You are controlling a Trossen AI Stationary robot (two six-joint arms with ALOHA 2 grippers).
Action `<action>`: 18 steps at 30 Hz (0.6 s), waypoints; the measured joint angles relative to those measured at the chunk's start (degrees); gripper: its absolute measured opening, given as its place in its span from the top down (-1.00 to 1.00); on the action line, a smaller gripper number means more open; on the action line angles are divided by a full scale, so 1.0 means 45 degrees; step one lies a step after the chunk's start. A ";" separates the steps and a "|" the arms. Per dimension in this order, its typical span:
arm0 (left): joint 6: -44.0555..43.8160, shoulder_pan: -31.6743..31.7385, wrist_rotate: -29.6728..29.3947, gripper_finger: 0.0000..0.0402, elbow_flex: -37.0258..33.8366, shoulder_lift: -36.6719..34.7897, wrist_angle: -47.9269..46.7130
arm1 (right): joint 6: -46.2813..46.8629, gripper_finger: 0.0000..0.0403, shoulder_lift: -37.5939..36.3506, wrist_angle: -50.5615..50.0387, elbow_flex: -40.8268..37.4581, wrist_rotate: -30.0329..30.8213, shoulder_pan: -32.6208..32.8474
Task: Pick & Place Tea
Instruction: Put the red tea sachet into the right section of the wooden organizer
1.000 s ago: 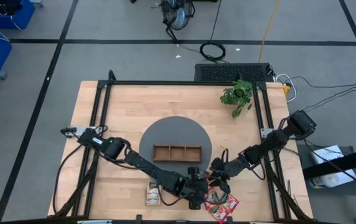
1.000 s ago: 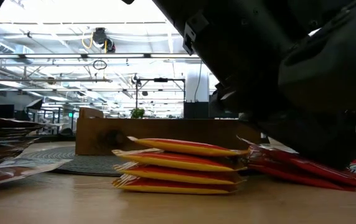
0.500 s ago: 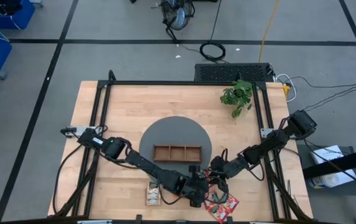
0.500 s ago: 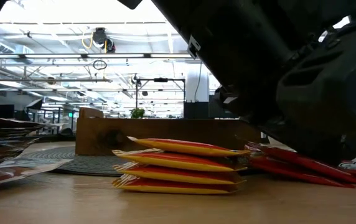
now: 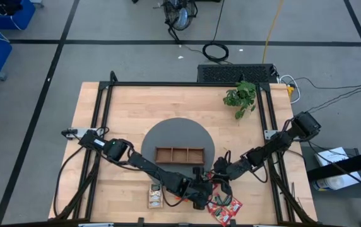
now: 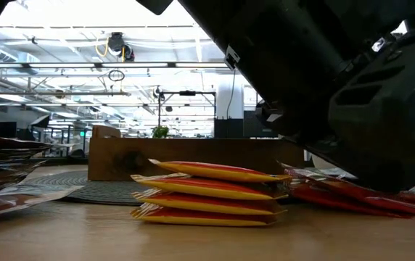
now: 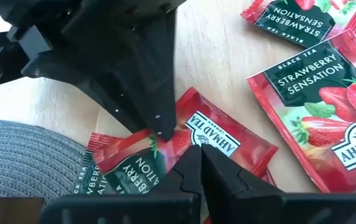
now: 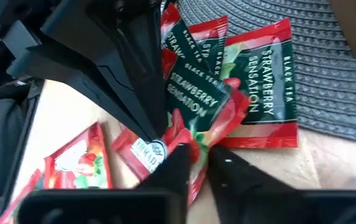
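Wooden table (image 5: pixel 168 104) in bright ceiling-lit workshop, both arms' fingers (image 7: pixel 193 165) pinched on one red tea sachet (image 7: pixel 218 134).

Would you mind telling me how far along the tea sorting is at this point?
Done: nothing shows in the wooden tray; its compartments look bare from above. In hand: the left end effector and right end effector are both shut on one red strawberry sachet near the mat's edge. Left: the loose red sachets, the stacked orange sachets and the beige ones.
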 joint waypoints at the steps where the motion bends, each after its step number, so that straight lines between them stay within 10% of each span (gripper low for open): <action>1: 0.0024 0.0000 -0.0002 0.91 0.0000 0.0004 -0.0011 | -0.0107 0.95 0.0005 0.0002 0.0000 0.0063 0.0000; 18: 0.0420 -0.0985 -0.0333 0.79 0.0024 -0.1306 -0.0838 | -0.1200 1.00 -0.2182 -0.1294 -0.0049 0.0796 0.0545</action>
